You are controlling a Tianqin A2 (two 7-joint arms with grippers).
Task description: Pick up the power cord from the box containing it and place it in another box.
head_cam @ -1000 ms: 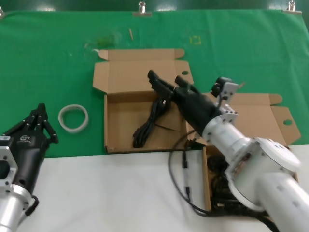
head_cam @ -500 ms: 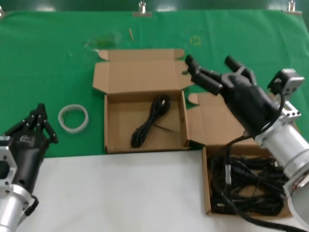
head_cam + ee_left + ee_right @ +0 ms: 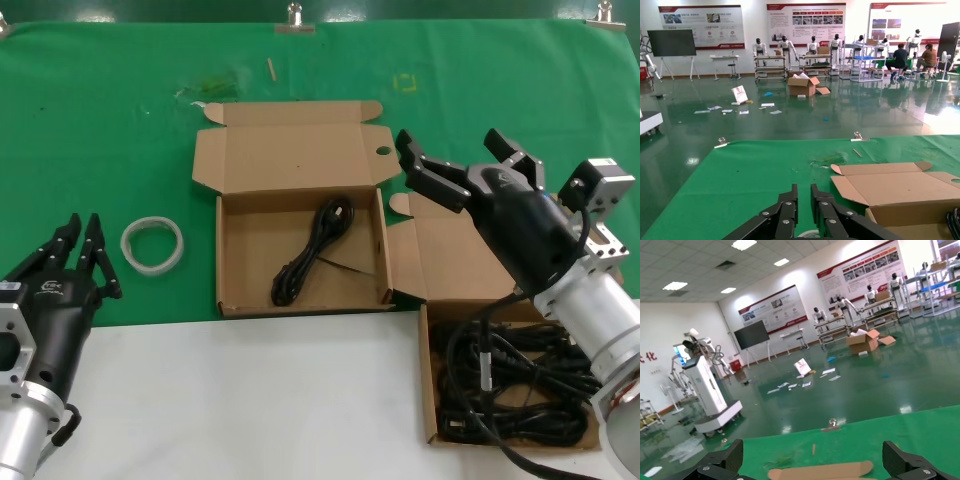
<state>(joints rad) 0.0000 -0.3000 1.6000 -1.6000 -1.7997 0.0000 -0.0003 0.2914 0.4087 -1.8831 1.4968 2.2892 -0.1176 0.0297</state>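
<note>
My right gripper (image 3: 468,166) hung empty, fingers spread, at centre right, while the power cord (image 3: 313,251) lay in the middle box (image 3: 240,250).

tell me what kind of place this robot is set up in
Likely a robotics lab or demonstration hall. The wrist views show a glossy green floor, a row of humanoid robots on stands beneath wall posters, and a wheeled white robot. The work surface itself is a green cloth clipped over a table.
</note>
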